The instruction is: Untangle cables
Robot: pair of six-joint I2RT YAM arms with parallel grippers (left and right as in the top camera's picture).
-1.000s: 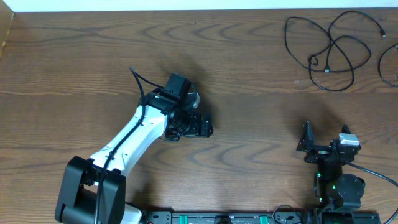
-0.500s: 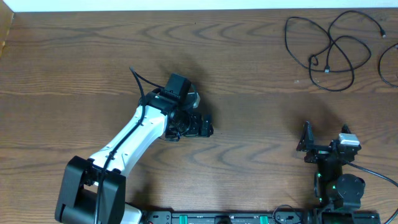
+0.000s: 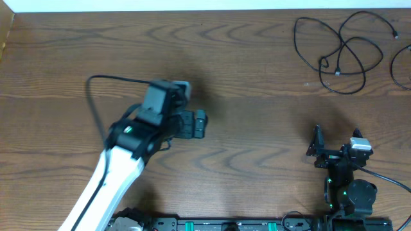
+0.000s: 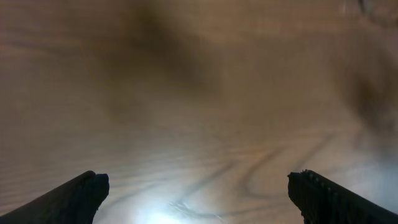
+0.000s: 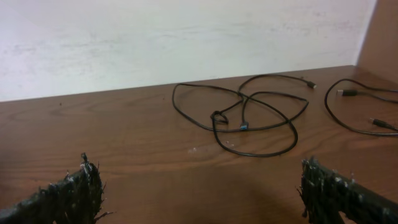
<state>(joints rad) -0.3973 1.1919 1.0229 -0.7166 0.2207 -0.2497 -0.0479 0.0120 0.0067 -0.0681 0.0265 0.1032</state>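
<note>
A tangle of thin black cables [image 3: 340,51] lies looped on the wooden table at the far right, seen ahead in the right wrist view as cables [image 5: 242,118]. Another black cable [image 3: 399,64] curves along the right edge, its plug ends [image 5: 360,112] showing. My right gripper [image 3: 335,146] sits near the front right, well short of the tangle, and is wide open [image 5: 202,190] and empty. My left gripper [image 3: 200,124] hovers over bare wood near the table's middle, far from the cables. It is open [image 4: 198,196] with nothing between its fingers. The left wrist view is blurred.
The wooden table [image 3: 257,77] ends at a white wall [image 5: 186,37] behind the cables. A raised wooden side [image 5: 379,31] stands at the far right. The left arm's white link [image 3: 112,176] slants from the front edge toward the middle.
The left arm has swung: its elbow and link moved left and its gripper shifted slightly left and up the table. The right arm and the cables have not moved.
</note>
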